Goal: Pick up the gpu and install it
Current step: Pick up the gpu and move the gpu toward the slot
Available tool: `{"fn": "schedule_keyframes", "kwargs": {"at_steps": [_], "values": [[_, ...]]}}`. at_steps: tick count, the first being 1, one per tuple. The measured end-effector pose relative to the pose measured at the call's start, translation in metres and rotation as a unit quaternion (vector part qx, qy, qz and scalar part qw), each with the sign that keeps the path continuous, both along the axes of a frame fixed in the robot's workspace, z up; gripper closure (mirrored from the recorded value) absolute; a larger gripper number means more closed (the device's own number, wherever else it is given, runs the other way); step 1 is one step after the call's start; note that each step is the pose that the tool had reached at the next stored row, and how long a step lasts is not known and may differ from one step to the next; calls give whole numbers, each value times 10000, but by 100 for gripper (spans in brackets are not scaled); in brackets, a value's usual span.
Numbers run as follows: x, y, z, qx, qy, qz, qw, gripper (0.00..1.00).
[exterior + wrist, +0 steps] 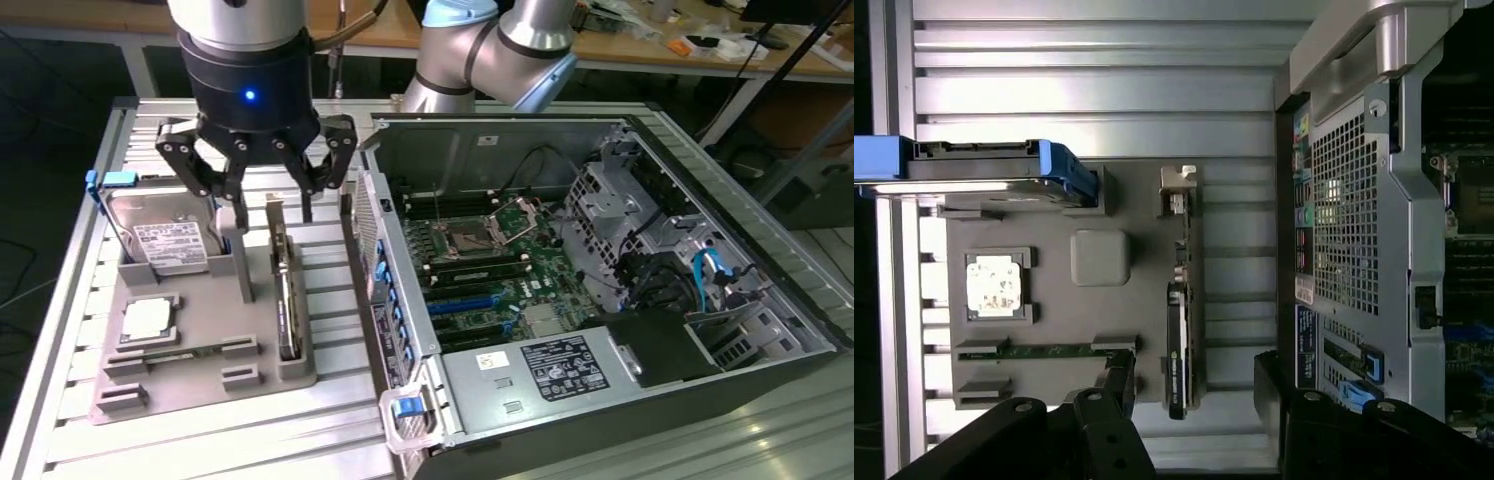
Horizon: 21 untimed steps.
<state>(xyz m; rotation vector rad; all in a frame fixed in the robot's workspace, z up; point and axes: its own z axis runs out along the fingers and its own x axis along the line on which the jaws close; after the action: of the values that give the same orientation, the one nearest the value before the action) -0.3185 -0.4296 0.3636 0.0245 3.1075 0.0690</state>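
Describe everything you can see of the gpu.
The gpu is a thin flat card, a dark board with a silvery metal end. It stands on its long edge in a slot of the grey holder, on the side nearest the open computer case. The holder's slot alone touches it; the open gripper hangs above, apparently clear of it.

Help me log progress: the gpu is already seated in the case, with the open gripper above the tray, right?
Not quite. The gpu is not in the case; it stands on edge in the tray, as the exterior view shows. The rest holds: the open gripper is above the tray.
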Motion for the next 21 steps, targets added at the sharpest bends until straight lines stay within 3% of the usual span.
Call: {"fn": "schedule_keyframes", "kwargs": {"at_steps": [21], "values": [[0,-21,-392,0,-1,0,10000,40]]}}
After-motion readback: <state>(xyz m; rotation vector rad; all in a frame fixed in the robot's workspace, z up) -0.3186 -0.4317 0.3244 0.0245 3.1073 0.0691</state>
